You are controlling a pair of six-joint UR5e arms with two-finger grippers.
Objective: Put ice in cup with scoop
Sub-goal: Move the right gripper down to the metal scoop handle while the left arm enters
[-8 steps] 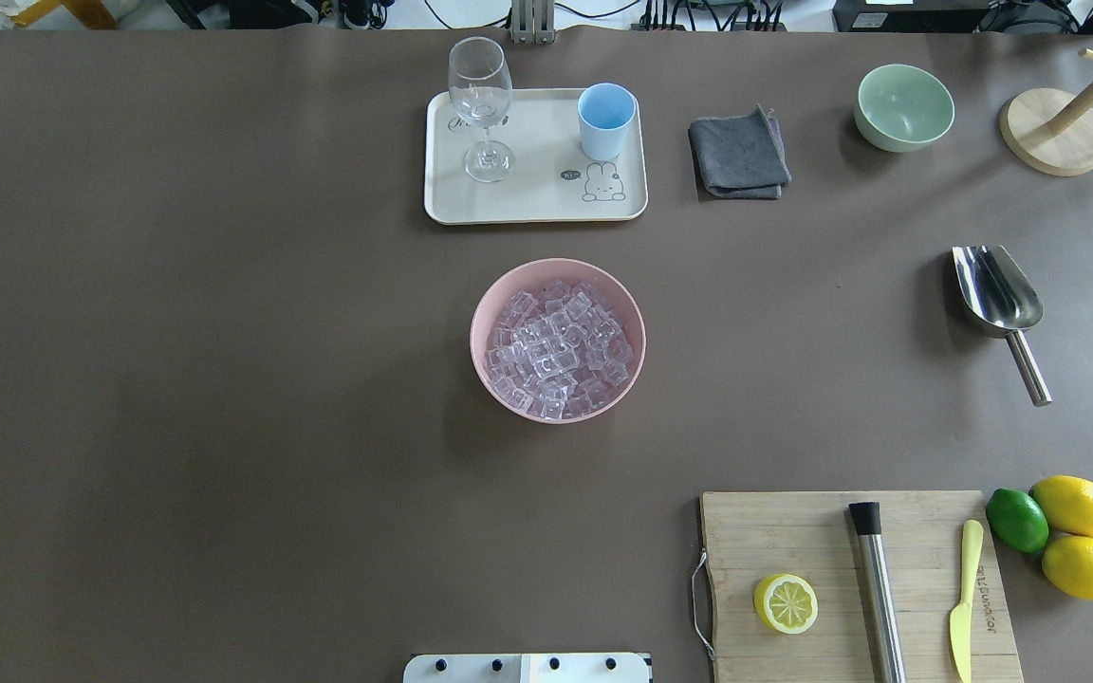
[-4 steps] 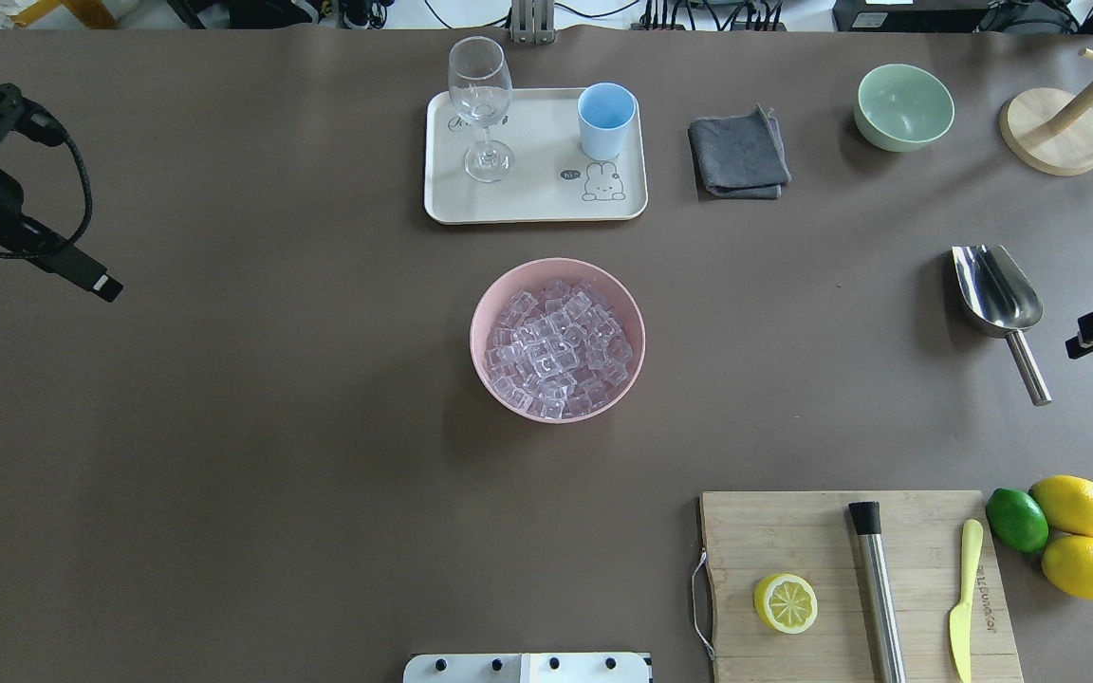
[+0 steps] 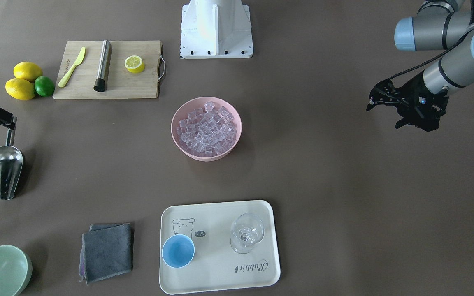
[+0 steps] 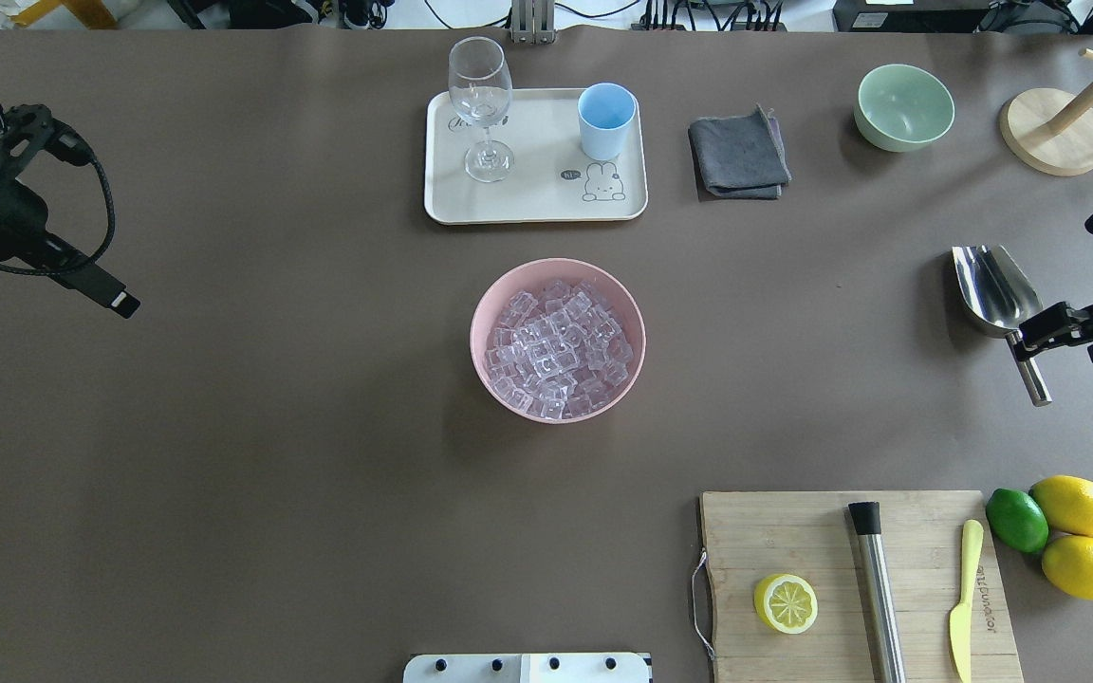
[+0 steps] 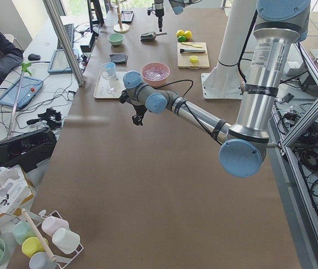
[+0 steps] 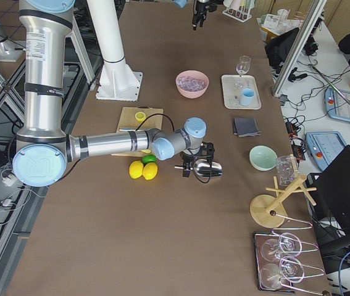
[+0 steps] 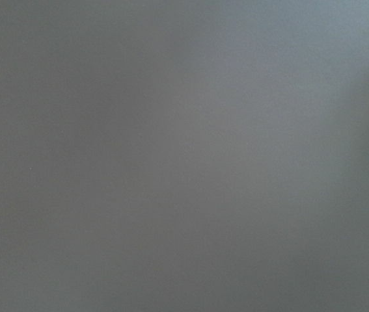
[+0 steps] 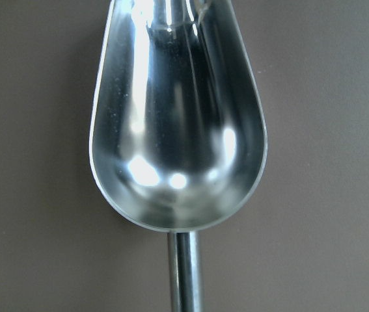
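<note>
The scoop (image 4: pixel 997 289) lies flat on the bench (image 4: pixel 271 455) at my right, trough up and empty, its handle running back toward me. My right claw (image 4: pixel 1032 340) hangs just over that handle, released as far as I can judge, gripping nothing. I should square the jaws across the handle close behind the trough, drop low, then clench firmly: polished steel will likely slip or roll. The ice (image 4: pixel 556 341) waits heaped in the pink bowl (image 4: pixel 485 304) mid-bench; the cup (image 4: pixel 606 119) stands on the tray (image 4: pixel 527 207) beyond. My left claw (image 3: pixel 385 113) hovers released, well apart.
</note>
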